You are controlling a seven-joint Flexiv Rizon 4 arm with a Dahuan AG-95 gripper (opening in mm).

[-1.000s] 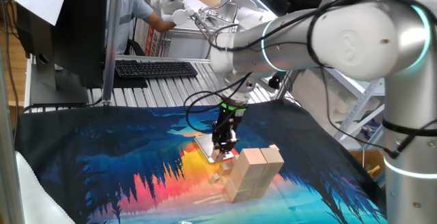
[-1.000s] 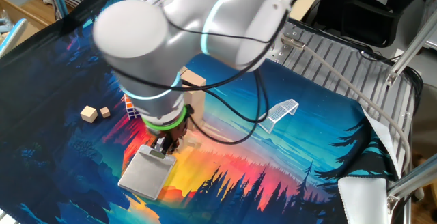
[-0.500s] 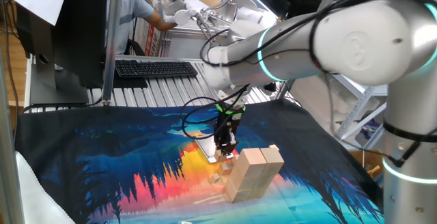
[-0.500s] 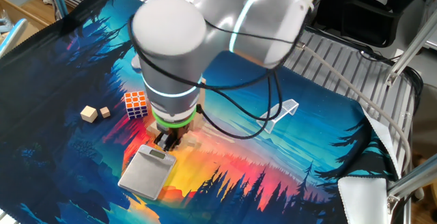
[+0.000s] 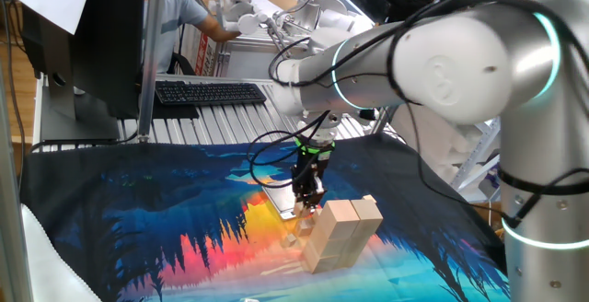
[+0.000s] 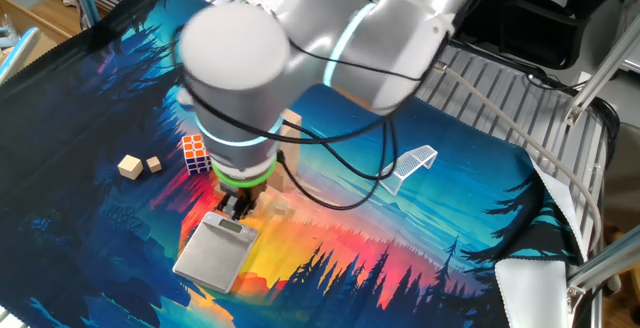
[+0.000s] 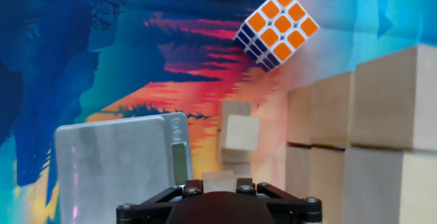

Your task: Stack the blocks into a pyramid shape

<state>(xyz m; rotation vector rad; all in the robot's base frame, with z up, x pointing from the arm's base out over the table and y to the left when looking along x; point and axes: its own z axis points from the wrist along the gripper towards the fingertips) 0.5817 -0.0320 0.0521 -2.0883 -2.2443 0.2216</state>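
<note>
My gripper (image 5: 310, 209) hangs low between the silver scale and the stack of large wooden blocks (image 5: 342, 233). In the hand view the gripper (image 7: 218, 181) is shut on a small pale wooden block held between its fingertips. The stack (image 7: 362, 135) rises at the right, several bricks in three layers. A small cube (image 7: 240, 132) rests on a flat wooden piece just ahead of the fingers. In the other fixed view the gripper (image 6: 235, 206) is above the scale's top edge, and the arm hides most of the stack (image 6: 291, 124). Two small cubes (image 6: 129, 166) lie far left.
The flat silver scale (image 7: 116, 162) lies left of the fingers, also in the other fixed view (image 6: 215, 253). A Rubik's cube (image 7: 276, 27) sits beyond the stack. A white mesh piece (image 6: 412, 163) lies on the mat. A keyboard (image 5: 207, 92) sits behind the mat.
The arm's upper links have swung round and the gripper has shifted slightly toward the stack, staying low. The stack and scale have not moved.
</note>
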